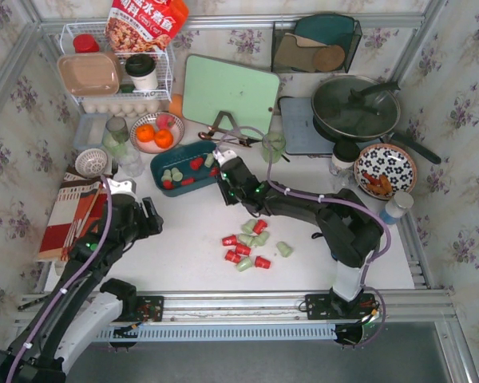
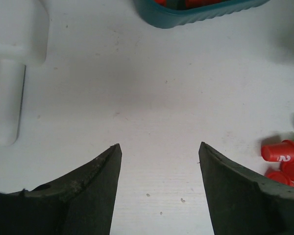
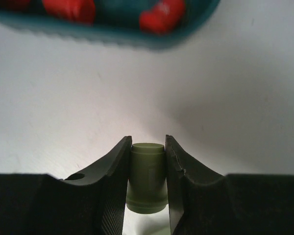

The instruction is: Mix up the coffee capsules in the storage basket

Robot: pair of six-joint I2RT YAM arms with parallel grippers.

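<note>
- Your left hand point(image 1: 148, 217) is hovering low over the worktop point(image 1: 184, 239), fingers spread, gripping nothing.
- Loose coffee capsules point(image 1: 251, 243) are lying mid-worktop.
- Your right hand point(image 3: 148, 142), on an arm sitting stretched forward, is clamping a green capsule point(image 3: 148, 176) just short of the storage basket point(image 3: 112, 36), which is showing blurred and cut off in the wrist view.

Each capsule point(image 1: 261, 262) is red or pale green on the white worktop point(image 1: 184, 255); the basket point(image 1: 156, 163) is dark teal, the plate point(image 1: 393, 159) black-and-white flowered, the cloth point(image 1: 68, 215) red-striped.
</note>
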